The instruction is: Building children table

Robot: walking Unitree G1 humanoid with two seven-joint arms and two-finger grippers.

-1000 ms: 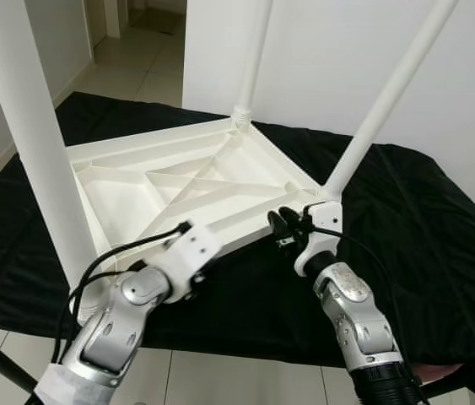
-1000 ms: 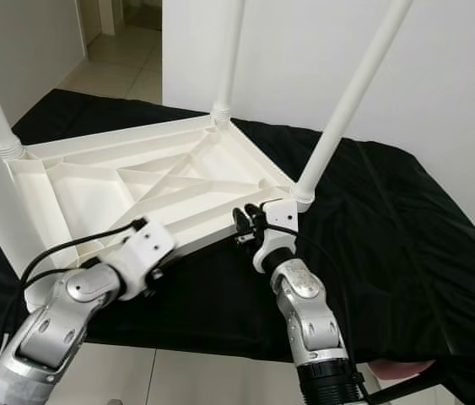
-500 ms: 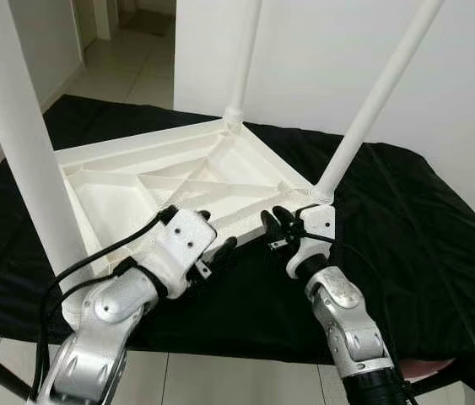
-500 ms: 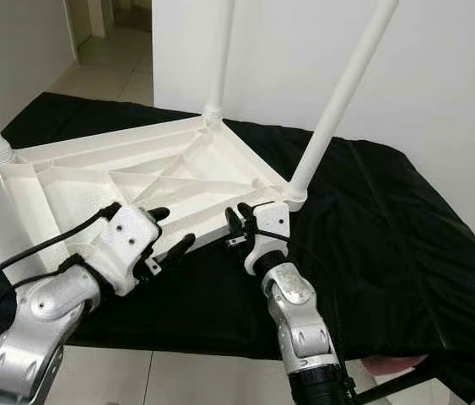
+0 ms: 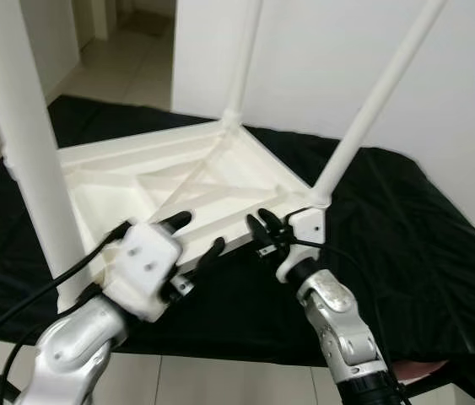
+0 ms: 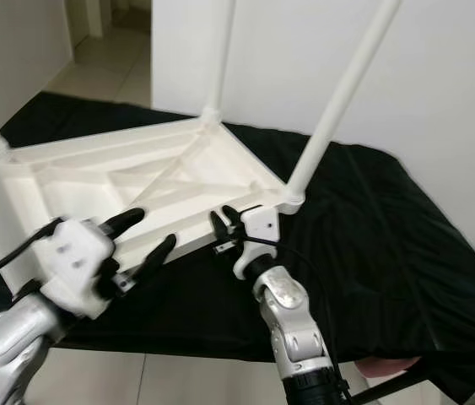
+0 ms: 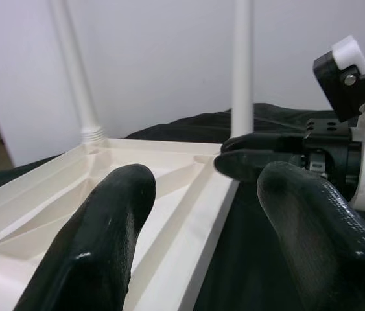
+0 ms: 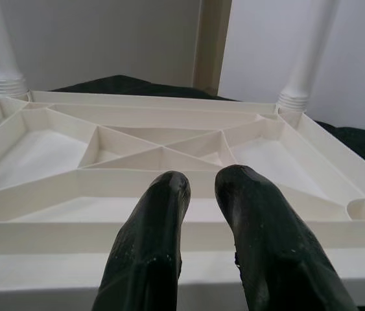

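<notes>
An upturned white children's table [image 5: 161, 181] lies on black cloth [image 5: 406, 228]. The left gripper [image 5: 193, 239] is spread at its near edge; the right gripper [image 6: 223, 224], fingers nearly together, rests there.

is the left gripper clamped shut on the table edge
No, the left gripper has its two black fingers spread wide apart, straddling the near rim of the upturned white table.

One upturned white table [image 5: 178, 173], four legs [image 5: 364, 114], one black cloth [image 5: 406, 228]
</notes>
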